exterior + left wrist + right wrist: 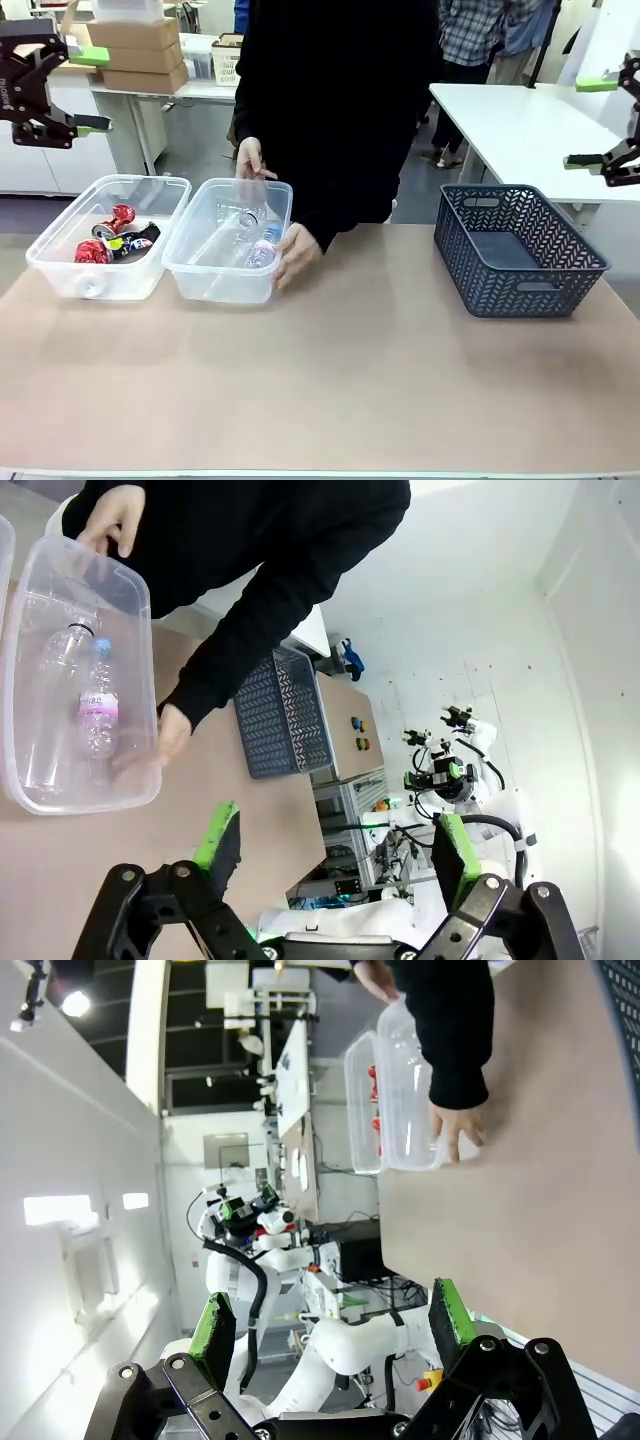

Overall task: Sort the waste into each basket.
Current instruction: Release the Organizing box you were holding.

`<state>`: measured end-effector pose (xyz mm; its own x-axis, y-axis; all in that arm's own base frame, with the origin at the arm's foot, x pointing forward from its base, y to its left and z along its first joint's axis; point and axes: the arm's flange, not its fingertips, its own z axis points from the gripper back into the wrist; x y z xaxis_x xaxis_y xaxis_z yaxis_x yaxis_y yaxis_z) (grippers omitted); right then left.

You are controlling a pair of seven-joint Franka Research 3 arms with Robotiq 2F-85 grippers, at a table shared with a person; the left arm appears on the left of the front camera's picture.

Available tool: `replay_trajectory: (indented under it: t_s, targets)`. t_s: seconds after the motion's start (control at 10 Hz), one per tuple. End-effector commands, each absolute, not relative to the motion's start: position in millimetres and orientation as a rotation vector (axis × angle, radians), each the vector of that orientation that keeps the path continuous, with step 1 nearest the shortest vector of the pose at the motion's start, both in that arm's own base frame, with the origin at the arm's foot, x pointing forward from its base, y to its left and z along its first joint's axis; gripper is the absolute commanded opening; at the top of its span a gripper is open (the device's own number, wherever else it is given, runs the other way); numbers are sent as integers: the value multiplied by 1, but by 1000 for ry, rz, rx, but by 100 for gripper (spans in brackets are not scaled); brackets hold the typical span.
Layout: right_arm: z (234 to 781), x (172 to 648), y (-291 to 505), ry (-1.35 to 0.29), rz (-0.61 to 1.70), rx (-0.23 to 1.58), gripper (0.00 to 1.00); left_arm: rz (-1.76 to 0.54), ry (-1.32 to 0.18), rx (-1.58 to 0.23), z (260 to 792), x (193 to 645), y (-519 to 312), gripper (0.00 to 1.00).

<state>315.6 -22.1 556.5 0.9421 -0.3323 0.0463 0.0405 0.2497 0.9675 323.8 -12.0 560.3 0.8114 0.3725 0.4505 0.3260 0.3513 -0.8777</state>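
Front view. I find the left gripper (88, 90) raised at the upper left, well above the table (330, 380), its green-padded fingers spread with nothing between them. The right gripper (590, 122) hangs at the upper right edge, likewise spread and empty. Two clear tubs sit side by side at the far left of the table. The left tub (70, 262) contains the crushed cans (112, 240), red with some black. The second tub (220, 285) contains clear plastic bottles (245, 240), their long axes running roughly from near side to far side. The person has one hand (297, 255) on this tub's right wall and the other hand (250, 160) at its far rim. A dark grey lattice basket (515, 250) stands on the right, holding no waste that I can see.

Left wrist view. I see the gripper's own fingers (222, 842) apart at the bottom edge. The bottle tub (30, 790) lies up and to the left of them, well apart, with the person's hand (170, 732) against its wall.

Right wrist view. The fingers (215, 1328) stand apart. Both tubs (400, 1090) show far off at the top, the person's hand (458, 1140) on the nearer one.

Assessment. No loose waste lies on the bare table; all of it appears sorted. The left arm is the nearer to both tubs. I judge any approach unwise while the person's hands are on the tub.
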Motion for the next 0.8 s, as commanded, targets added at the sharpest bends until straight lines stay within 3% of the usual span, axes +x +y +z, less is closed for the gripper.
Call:
replay_trajectory:
  t_s: [0.0,0.7]
  targets:
    - [557,318,-24,-272,-224,1294,100,36,-650,-1237,563,322,-13,100]
    - [557,318,-24,-272,-224,1294,100,36,-650,-1237,563,322,-13,100]
